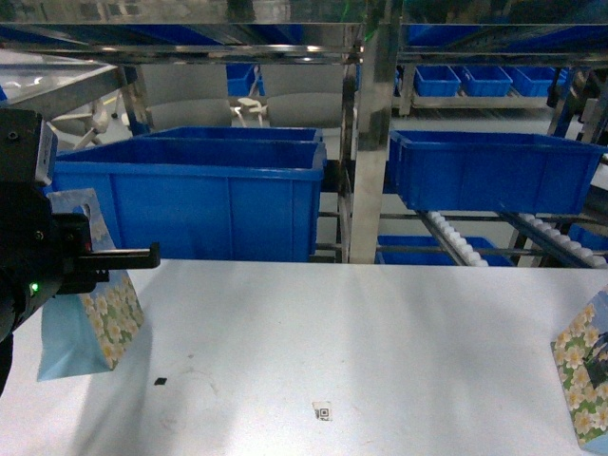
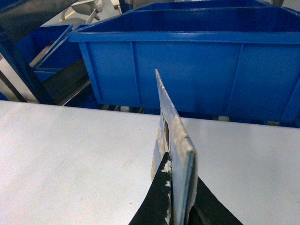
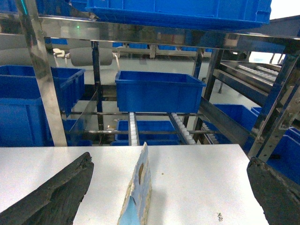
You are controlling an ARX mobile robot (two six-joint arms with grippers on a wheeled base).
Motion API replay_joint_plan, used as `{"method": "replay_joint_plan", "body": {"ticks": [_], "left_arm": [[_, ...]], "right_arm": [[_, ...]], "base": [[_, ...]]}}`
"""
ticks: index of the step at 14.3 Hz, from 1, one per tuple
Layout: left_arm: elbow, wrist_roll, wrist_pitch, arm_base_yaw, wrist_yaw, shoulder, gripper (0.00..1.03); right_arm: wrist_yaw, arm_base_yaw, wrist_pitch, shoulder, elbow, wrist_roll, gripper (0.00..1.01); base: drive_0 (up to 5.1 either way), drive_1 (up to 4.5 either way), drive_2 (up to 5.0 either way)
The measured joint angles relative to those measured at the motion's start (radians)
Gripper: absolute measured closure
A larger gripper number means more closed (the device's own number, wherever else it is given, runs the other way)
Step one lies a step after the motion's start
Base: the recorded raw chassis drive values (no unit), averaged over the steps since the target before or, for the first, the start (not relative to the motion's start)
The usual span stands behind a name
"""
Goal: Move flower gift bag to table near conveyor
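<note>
A flower gift bag (image 1: 95,313), pale blue with white blossoms, stands upright at the left of the white table (image 1: 332,332). My left gripper (image 1: 114,258) is shut on its top edge. In the left wrist view the bag (image 2: 174,136) shows edge-on, pinched between the dark fingers (image 2: 157,201). A second flowered bag (image 1: 584,380) stands at the table's right edge. It rises, untouched, between the wide-open fingers of my right gripper (image 3: 169,161), with the bag (image 3: 138,192) nearer the left finger (image 3: 56,192). The conveyor (image 1: 456,242) with white rollers slopes behind the table's far edge.
Large blue bins (image 1: 199,195) sit just past the table's far edge, another (image 1: 494,171) on the roller track. Steel rack posts (image 1: 370,142) stand between them. A small code sticker (image 1: 323,410) and a dark speck (image 1: 161,381) lie on the tabletop.
</note>
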Motion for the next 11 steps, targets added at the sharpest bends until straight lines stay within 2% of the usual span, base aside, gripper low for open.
{"method": "replay_joint_plan", "body": {"ticks": [8, 11], "left_arm": [[0.003, -0.004, 0.002, -0.005, -0.005, 0.011, 1.01], [-0.008, -0.033, -0.015, -0.015, 0.006, 0.012, 1.01]], "right_arm": [[0.000, 0.000, 0.000, 0.000, 0.000, 0.000, 0.03], [0.000, 0.000, 0.000, 0.000, 0.000, 0.000, 0.03]], "base": [[0.0, 0.00, 0.0], [0.0, 0.00, 0.0]]}}
